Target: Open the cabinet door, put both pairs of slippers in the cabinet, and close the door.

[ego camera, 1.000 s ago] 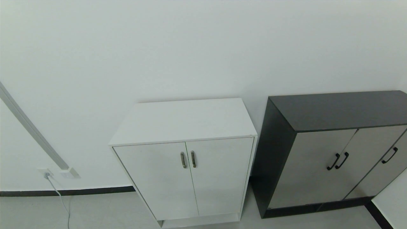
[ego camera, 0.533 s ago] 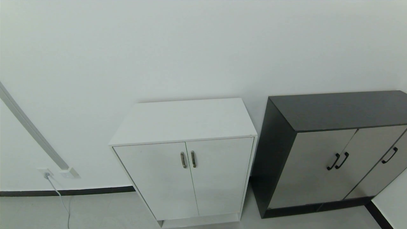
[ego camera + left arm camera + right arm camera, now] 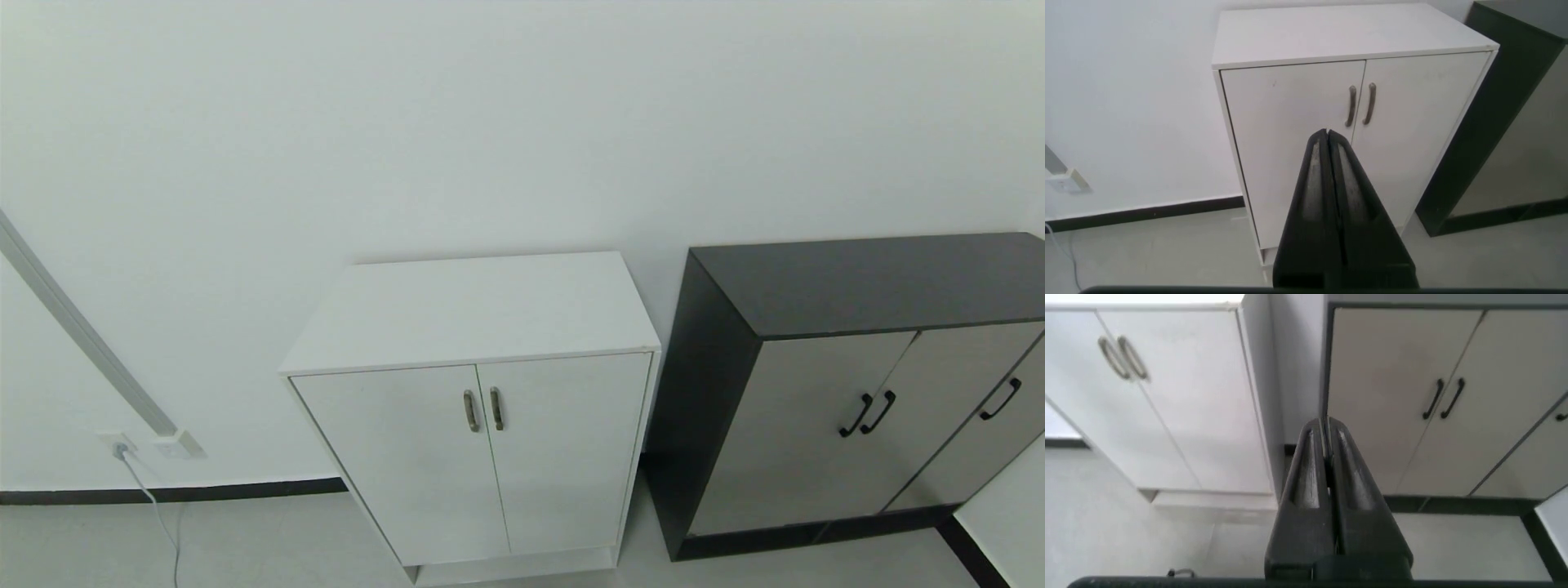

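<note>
Saw white cabinet against the wall, both doors shut, paired handles at the seam. Noted black cabinet just beside it at 3 o'clock. Found left hand closed, empty, facing the white doors; right hand closed too, empty.

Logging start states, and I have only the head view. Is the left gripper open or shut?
Observer: Shut. The left gripper has its fingers pressed together, with nothing between them.
Operator: What does it face?
Observer: The left door of the white cabinet, without touching it.
Operator: And the right one?
Observer: The right gripper is shut too, facing the gap between the white cabinet and the black cabinet.
</note>
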